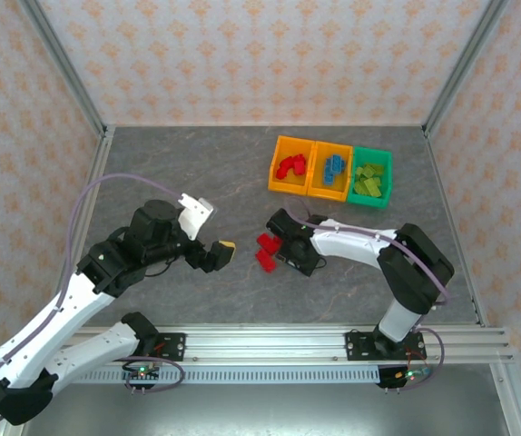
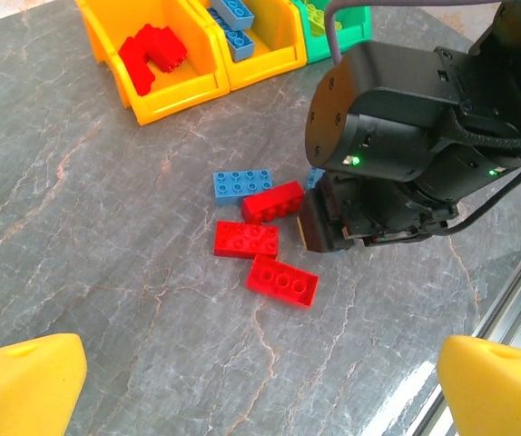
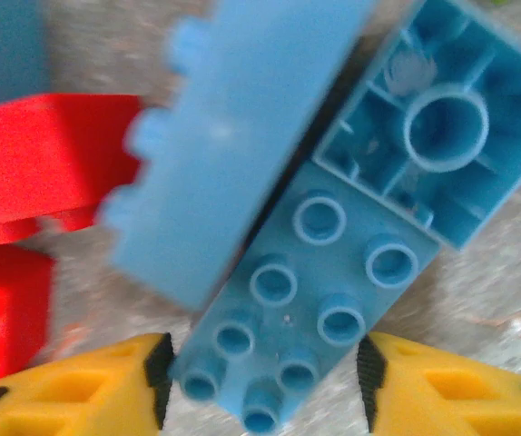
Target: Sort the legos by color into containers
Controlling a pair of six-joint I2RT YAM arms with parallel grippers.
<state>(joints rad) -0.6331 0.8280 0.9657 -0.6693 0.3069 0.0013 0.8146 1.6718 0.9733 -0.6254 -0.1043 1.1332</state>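
Note:
My right gripper (image 1: 285, 247) is down on the table over a cluster of loose legos. In its wrist view a studs-up blue lego (image 3: 306, 300) lies between its open yellow fingers (image 3: 70, 391); the left pad is at the brick's corner, the right pad stands apart. A second blue lego (image 3: 233, 136) leans over it and a third (image 3: 442, 118) lies upside down. Red legos (image 2: 246, 239) and another blue lego (image 2: 244, 184) lie beside the right gripper (image 2: 329, 227). My left gripper (image 2: 260, 372) hovers open and empty, to the left of the cluster.
The joined bins stand at the back right: an orange bin (image 1: 281, 179) with red legos, an orange bin (image 1: 326, 189) with blue ones, a green bin (image 1: 383, 191) with yellow-green ones. The metal rail (image 1: 270, 343) runs along the near edge.

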